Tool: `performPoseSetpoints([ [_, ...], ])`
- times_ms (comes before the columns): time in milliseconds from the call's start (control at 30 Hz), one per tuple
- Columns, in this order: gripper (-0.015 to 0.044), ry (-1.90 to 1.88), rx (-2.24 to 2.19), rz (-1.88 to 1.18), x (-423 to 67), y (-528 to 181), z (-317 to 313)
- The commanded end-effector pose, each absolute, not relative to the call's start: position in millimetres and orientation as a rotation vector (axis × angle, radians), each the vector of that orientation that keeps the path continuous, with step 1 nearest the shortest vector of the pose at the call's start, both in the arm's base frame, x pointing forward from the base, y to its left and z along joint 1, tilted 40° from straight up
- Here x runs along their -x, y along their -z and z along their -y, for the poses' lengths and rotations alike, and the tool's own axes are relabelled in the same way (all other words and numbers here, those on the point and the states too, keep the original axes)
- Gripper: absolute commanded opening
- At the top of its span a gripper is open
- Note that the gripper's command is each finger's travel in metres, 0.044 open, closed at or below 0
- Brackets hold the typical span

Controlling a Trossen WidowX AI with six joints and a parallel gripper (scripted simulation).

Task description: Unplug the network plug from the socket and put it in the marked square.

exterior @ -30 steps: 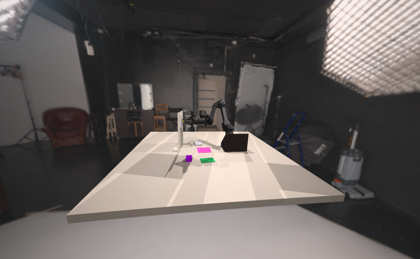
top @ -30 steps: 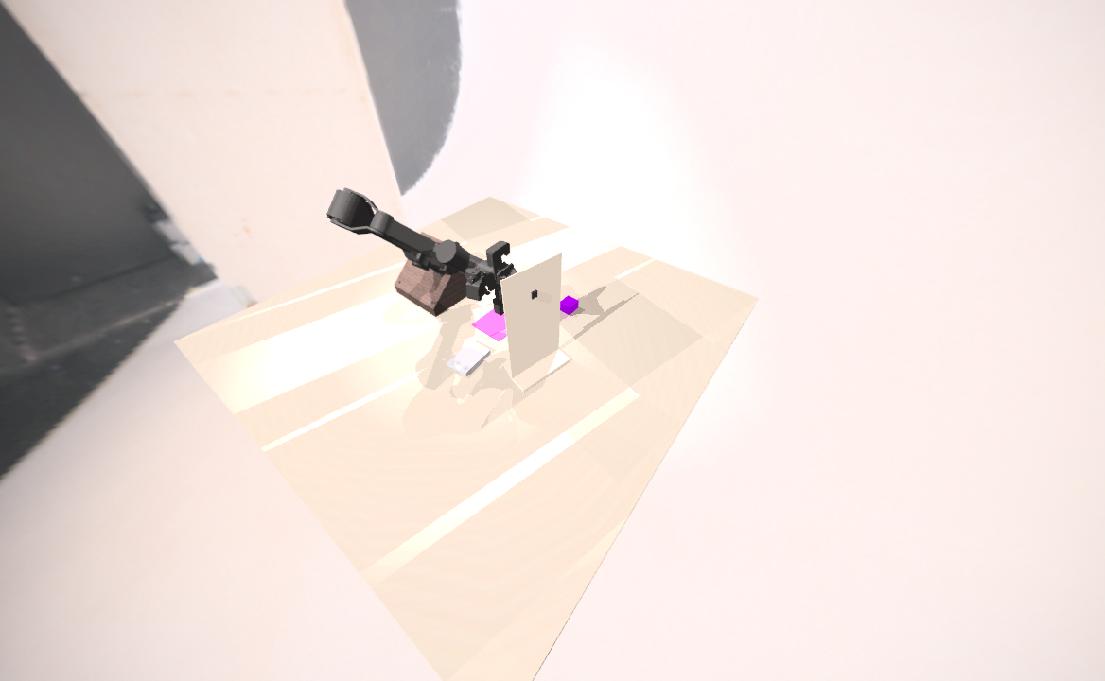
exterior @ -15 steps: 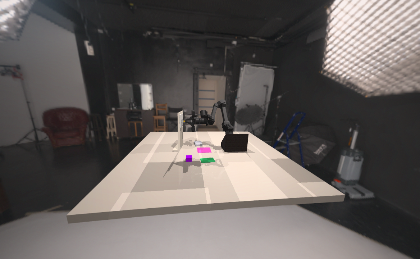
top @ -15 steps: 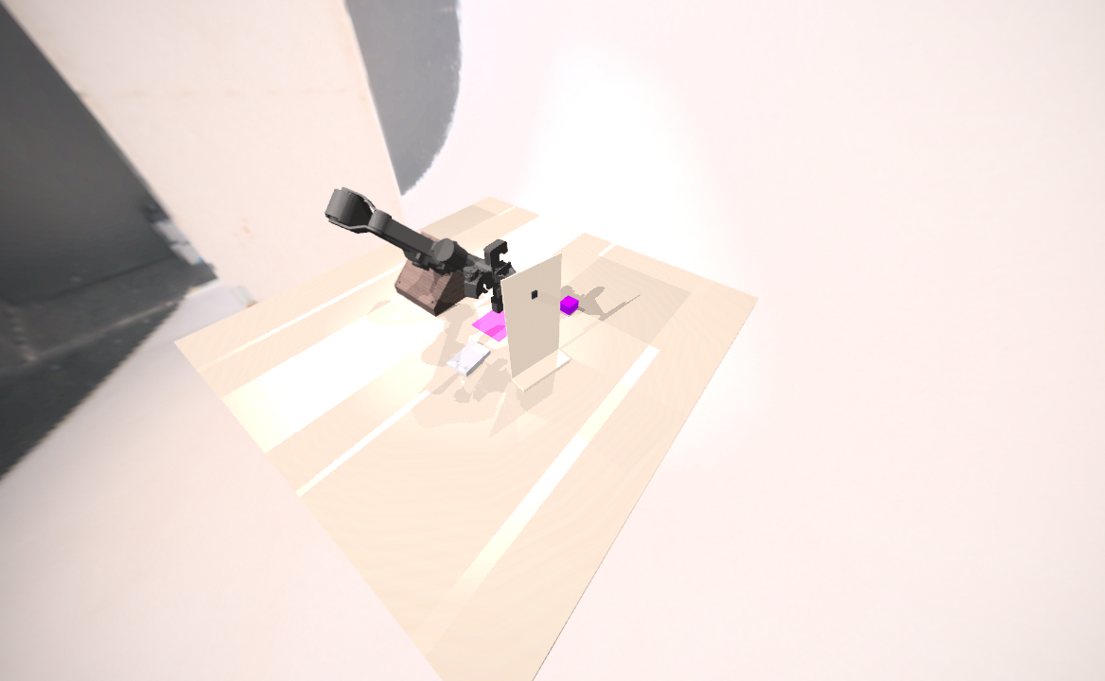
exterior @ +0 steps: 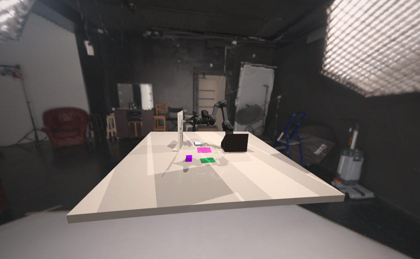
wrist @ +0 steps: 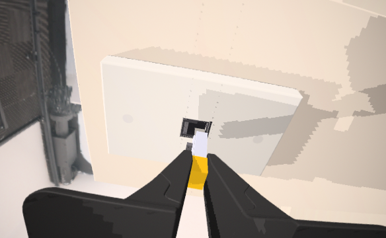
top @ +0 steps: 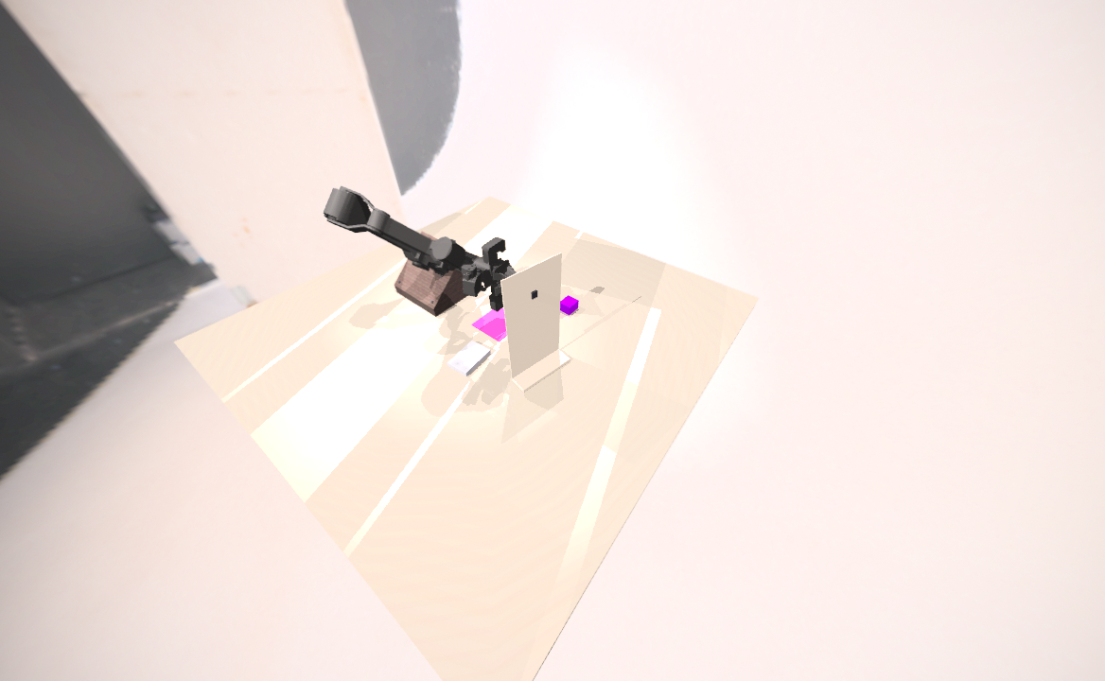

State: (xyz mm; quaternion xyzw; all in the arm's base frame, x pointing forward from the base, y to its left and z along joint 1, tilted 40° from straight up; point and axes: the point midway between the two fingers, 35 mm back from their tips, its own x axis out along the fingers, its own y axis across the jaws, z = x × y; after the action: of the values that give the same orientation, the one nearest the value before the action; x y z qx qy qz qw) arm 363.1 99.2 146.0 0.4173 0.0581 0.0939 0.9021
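Observation:
The upright white panel [top: 533, 317] [exterior: 179, 128] [wrist: 147, 109] stands on the table. Its dark socket [wrist: 189, 127] shows in the wrist view. The plug [wrist: 198, 170] has a yellow rear and a white front; its white front reaches to the socket's lower right corner, and I cannot tell whether the tip is still inside. My gripper [wrist: 197, 159] [exterior: 185, 121] is shut on the plug's yellow rear, level with the socket and close to the panel. In the top view the panel hides my fingertips. The tab is not visible.
Flat patches lie on the table near the panel: a magenta one [top: 488, 323] [exterior: 204, 149], a green one [exterior: 207, 160] and a white one [top: 468, 359] [exterior: 198, 142]. A small purple cube [top: 569, 305] [exterior: 188, 157] sits beside them. The arm stands on a brown block [top: 425, 286] [exterior: 234, 142].

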Motion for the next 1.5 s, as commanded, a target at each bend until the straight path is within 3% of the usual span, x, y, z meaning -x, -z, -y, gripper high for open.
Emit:
performPoseSetpoints([
  [0,0.0,-0.189,-0.861,-0.117,-359.4,-145.2,-98.2],
  [1467,0.0,-0.188,-0.862,-0.119,-331.5,-137.8,-101.3],
])
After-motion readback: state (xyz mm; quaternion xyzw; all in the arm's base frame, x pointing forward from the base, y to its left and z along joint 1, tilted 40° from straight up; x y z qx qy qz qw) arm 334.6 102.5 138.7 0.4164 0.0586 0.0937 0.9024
